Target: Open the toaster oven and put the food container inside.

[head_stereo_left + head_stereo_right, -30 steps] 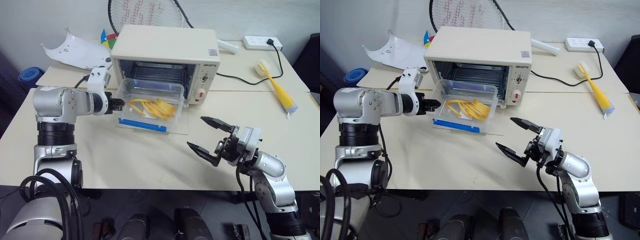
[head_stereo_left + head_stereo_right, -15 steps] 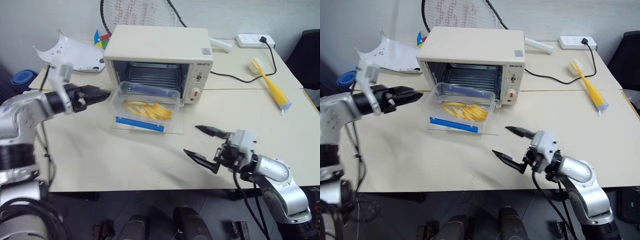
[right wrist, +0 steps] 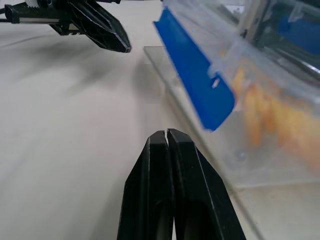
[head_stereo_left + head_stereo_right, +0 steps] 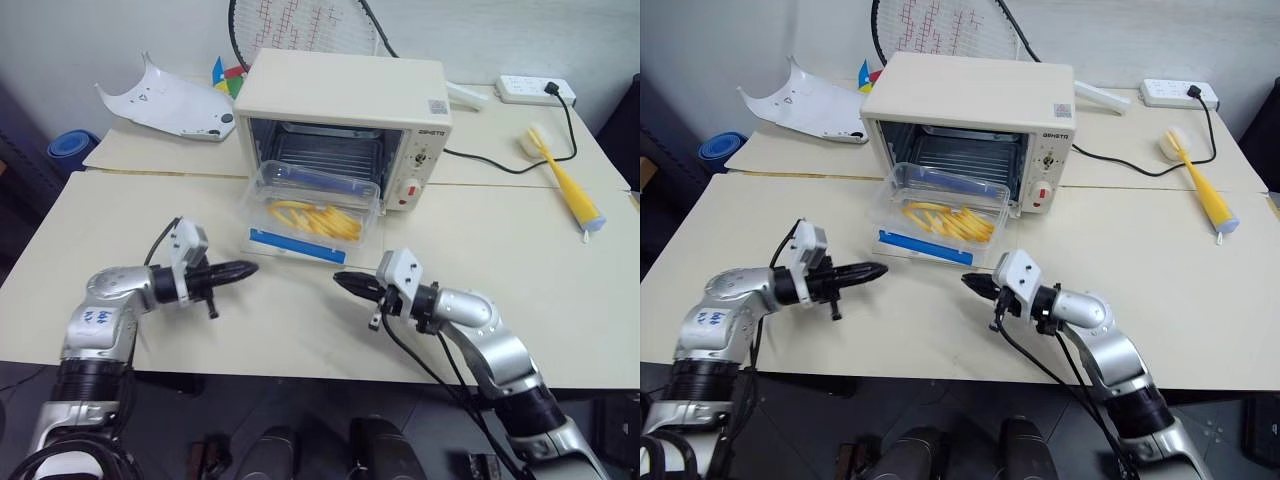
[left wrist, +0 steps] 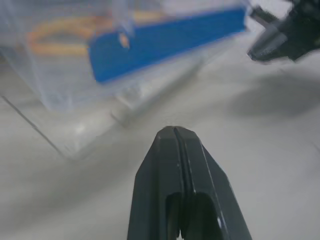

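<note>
The cream-white toaster oven (image 4: 345,95) stands at the back of the table, its glass door (image 4: 262,240) folded down flat. The clear food container (image 4: 315,205) with yellow strips and a blue clip (image 4: 290,246) rests on that door, its far end at the oven's mouth. My left gripper (image 4: 250,267) is shut and empty, low over the table in front of the container's left corner. My right gripper (image 4: 340,278) is also shut and empty, pointing left just in front of the door's near edge. The two tips face each other a short way apart. In the right wrist view the container (image 3: 250,90) lies close beside the shut fingers (image 3: 150,165).
A white curved plastic shell (image 4: 165,100) lies at the back left, and a racket (image 4: 300,25) leans behind the oven. A power strip (image 4: 530,88) with its cable and a yellow brush (image 4: 565,180) lie to the right. A seam (image 4: 150,172) joins the two tables.
Both grippers have shut. The left arm came away from the container's left side, down and back to the table front. The right gripper moved left and forward toward the door.
</note>
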`<state>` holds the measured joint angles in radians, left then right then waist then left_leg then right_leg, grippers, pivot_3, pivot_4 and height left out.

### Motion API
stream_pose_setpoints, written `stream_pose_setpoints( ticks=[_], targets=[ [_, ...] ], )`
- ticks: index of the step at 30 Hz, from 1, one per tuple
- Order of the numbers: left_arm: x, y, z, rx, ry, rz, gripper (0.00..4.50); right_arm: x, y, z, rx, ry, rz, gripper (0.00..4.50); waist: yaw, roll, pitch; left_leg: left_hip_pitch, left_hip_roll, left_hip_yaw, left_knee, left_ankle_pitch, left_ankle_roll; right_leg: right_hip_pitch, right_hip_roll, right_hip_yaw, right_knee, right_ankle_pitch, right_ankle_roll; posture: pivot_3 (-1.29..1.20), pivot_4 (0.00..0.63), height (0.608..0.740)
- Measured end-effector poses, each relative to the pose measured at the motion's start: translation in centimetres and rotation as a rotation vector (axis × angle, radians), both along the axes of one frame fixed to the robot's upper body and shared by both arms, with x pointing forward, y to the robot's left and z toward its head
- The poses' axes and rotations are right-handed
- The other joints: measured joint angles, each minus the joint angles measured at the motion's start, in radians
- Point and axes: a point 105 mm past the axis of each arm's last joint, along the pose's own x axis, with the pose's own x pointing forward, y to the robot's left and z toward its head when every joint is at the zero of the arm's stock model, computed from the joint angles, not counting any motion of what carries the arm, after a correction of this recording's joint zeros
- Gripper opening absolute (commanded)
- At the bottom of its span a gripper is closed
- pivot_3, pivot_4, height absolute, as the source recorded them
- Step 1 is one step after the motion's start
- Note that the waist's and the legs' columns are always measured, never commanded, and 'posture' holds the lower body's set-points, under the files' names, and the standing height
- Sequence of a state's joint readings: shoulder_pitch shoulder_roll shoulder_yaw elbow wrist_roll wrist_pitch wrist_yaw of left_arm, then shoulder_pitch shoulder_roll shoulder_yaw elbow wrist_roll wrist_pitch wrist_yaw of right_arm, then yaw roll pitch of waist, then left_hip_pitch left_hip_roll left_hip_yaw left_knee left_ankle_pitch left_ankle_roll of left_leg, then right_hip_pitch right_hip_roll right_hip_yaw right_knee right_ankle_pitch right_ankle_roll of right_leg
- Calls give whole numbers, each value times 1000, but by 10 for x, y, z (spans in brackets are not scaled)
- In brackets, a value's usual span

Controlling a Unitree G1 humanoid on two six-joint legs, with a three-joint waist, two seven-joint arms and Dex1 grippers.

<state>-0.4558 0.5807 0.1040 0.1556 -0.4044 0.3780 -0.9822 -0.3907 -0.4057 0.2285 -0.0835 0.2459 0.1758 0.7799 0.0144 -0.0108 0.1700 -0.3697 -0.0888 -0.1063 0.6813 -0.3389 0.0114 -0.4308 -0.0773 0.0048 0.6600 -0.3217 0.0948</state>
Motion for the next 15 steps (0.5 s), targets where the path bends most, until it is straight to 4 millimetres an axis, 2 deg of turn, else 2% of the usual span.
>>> stream_pose_setpoints(
  ticks=[2,5,9,15],
  targets=[
    [16,-9,8,-67,-25,74,0,15,4,8,7,-15,-23,35,-5,0,0,0,0,0,0,0,0,0,0,0,0,0,0,0,150,740],
    [31,-11,7,-96,-33,158,0,34,-2,18,4,-48,-85,35,-17,0,0,0,0,0,-1,0,0,-1,0,0,0,0,0,0,150,740],
    [47,-15,6,-121,-36,230,0,62,-17,19,25,-48,-202,35,-25,0,0,0,0,1,-1,0,0,-2,0,0,1,0,0,0,150,740],
    [77,-20,12,-152,-85,351,0,96,-18,31,70,-82,-304,35,-45,0,0,0,0,1,0,0,-1,-2,0,-1,2,0,0,0,150,740]
  ],
)
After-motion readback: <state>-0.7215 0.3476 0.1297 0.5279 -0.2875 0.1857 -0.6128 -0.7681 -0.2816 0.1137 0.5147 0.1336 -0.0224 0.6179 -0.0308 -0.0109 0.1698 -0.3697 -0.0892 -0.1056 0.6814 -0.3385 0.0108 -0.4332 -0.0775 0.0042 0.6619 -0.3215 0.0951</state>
